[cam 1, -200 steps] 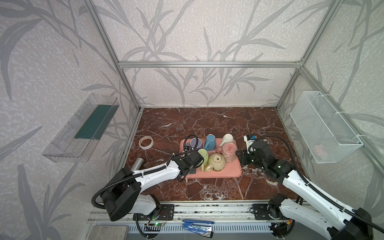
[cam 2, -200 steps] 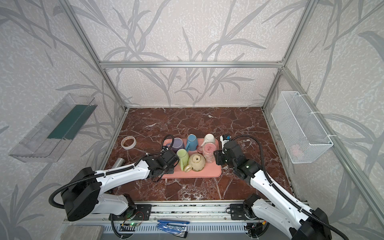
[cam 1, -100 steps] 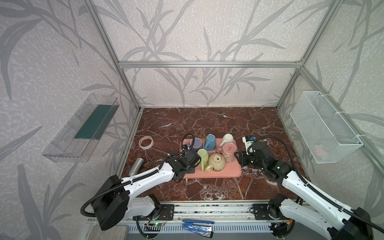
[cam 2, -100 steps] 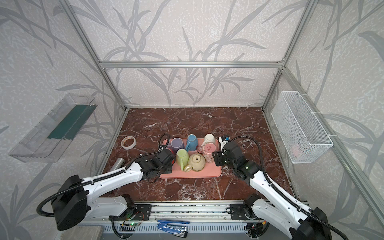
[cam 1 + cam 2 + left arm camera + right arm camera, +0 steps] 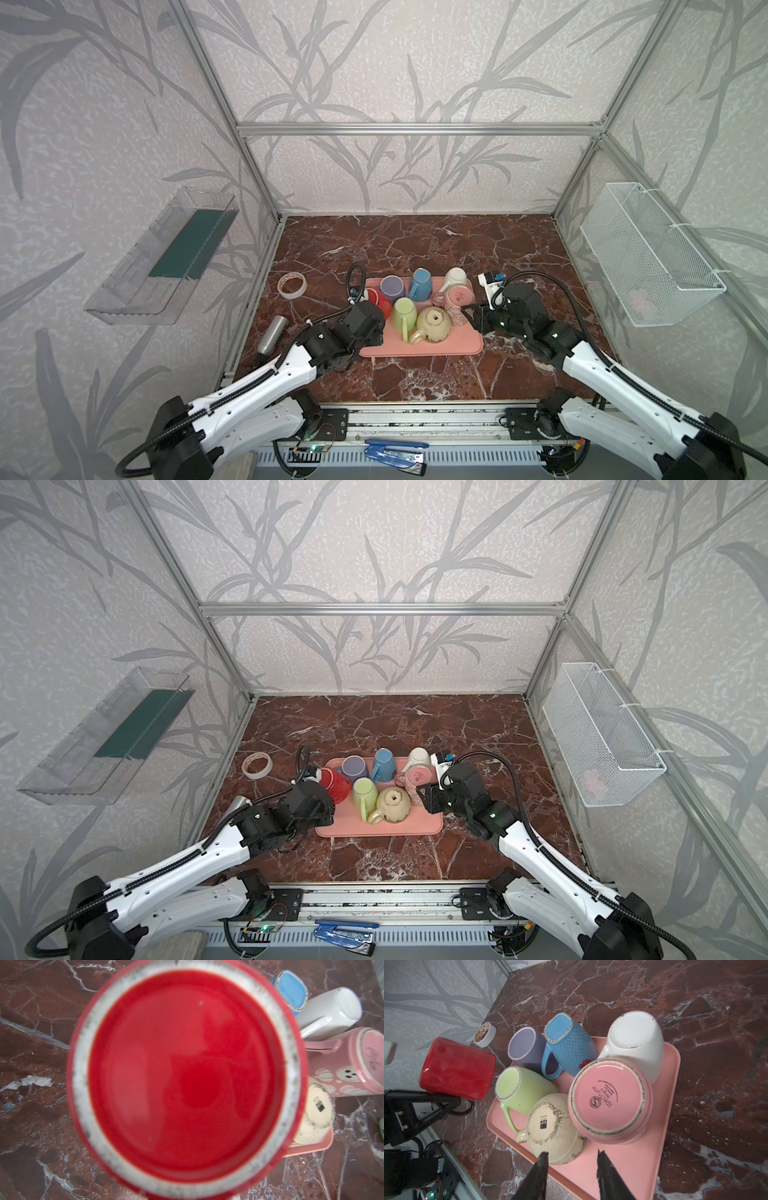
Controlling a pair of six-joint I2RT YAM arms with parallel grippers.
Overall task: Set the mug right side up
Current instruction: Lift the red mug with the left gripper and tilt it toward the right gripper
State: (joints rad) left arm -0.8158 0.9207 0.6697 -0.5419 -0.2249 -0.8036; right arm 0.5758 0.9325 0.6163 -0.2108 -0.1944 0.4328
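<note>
Left gripper (image 5: 454, 1102) is clamped on the red mug (image 5: 456, 1068), long axis steeply tilted, base facing that wrist. Right gripper (image 5: 572, 1154) jaws stand apart, empty.

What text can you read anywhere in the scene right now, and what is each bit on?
"spectrum designz": base of the pink mug; the fine ring of print around it is too small to read.
"SIP": black label under the cream mug; the smaller line above it is unreadable.
tape roll: orange marks, too blurred.
white tag, blue-tipped: too small.
red mug: no text shows.
</note>
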